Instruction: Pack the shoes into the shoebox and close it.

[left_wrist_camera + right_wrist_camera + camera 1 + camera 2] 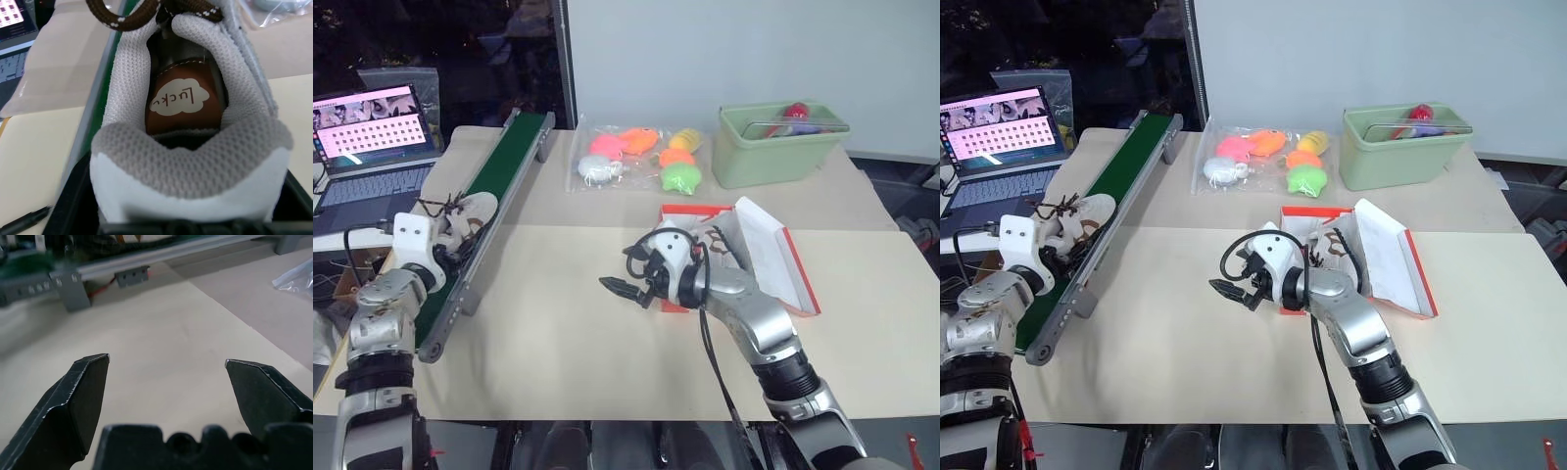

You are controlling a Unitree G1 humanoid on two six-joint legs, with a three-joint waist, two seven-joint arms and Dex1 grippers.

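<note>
1. Head views: my left pincer point(450, 235) is closing on a shoe point(470, 217) lying on the green belt point(504, 166) at my left. The shoebox point(690, 211) sits mid-table with its lid point(773, 257) open; laces show inside, so I judge the other shoe point(1332, 240) is packed. My right pincer point(625, 288) hangs beside the box, empty.
2. Left wrist view: the shoe's heel point(190, 166) sits right against my pincer, brown insole point(178, 103) visible.
3. Right wrist view: my fingers point(80, 396) are spread wide over bare table point(161, 347).
4. Left to do: carry this shoe over, box it, close the lid.
</note>
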